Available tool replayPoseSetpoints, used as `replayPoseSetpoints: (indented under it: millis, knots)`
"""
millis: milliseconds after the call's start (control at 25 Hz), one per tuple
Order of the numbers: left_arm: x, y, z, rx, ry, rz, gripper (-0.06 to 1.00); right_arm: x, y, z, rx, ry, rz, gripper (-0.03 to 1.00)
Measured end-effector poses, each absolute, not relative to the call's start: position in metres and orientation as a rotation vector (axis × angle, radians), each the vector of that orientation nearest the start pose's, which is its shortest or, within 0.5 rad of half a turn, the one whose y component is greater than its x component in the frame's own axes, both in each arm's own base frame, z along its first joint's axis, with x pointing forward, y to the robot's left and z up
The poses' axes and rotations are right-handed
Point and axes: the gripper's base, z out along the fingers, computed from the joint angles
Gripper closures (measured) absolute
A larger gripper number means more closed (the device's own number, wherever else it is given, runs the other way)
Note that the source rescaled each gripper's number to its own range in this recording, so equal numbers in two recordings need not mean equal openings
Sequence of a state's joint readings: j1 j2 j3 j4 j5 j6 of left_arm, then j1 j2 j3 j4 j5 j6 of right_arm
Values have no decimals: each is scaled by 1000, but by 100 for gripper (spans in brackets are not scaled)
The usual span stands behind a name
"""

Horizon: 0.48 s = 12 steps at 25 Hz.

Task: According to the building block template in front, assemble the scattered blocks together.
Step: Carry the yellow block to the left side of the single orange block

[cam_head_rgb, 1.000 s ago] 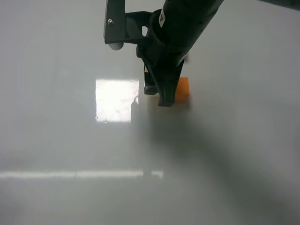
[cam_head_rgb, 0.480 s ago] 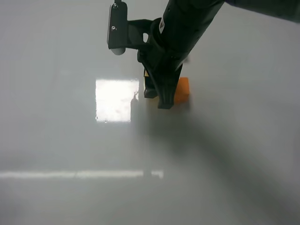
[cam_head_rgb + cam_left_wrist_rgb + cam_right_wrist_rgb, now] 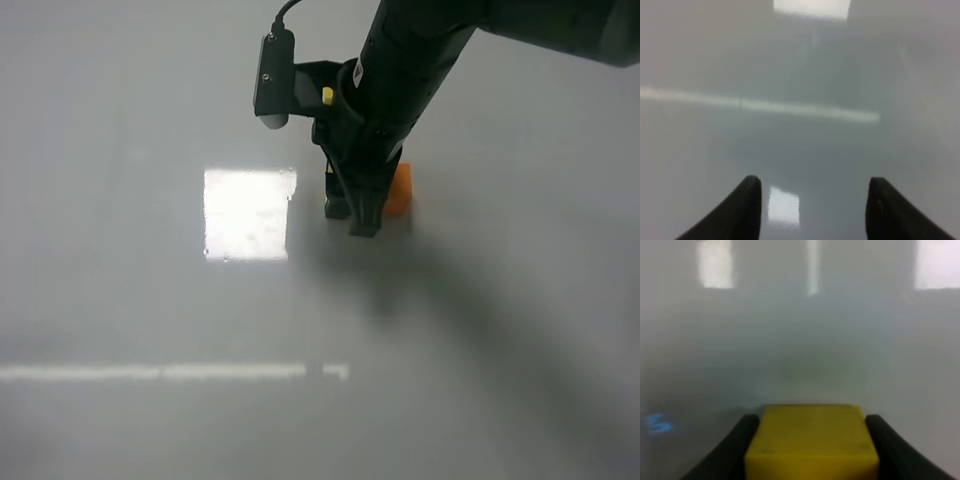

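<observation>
The right gripper point(image 3: 352, 218) is closed on the yellow cube point(image 3: 811, 440). In the right wrist view the cube fills the gap between the two dark fingers point(image 3: 737, 450), with both side faces against them. The high view hides this cube behind the gripper body.

The orange cube point(image 3: 400, 190) rests on the grey table point(image 3: 150, 420), on the far side of the right gripper from the square patch of glare point(image 3: 248, 213). It sits right against the fingers, which cover part of it. Whether it touches the yellow cube cannot be told. The gripper tips point down at the table just beside the glare patch's edge, between that patch and the orange cube.

The wrist camera point(image 3: 274, 80) juts from the right arm above the glare patch's far corner. A thin pale streak of reflection point(image 3: 170, 372) runs across the table well nearer than the patch.

The left gripper point(image 3: 813, 186) shows only in its own wrist view. Its two fingers stand apart with nothing between them, over bare glossy table. No block is in sight there.
</observation>
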State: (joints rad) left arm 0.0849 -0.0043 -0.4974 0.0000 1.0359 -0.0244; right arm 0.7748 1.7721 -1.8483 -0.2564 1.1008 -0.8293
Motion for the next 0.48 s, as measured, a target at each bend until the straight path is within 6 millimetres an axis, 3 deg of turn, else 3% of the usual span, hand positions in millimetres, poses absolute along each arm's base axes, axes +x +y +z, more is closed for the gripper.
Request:
replayPoseSetpoints:
  millis: [360, 480]
  knots:
    - [-4, 0, 279, -110, 2015, 38, 84, 295, 258, 384, -1827, 1701, -361, 97]
    - [-4, 0, 279, -110, 2015, 38, 84, 296, 256, 384, -1832, 1700, -397, 85]
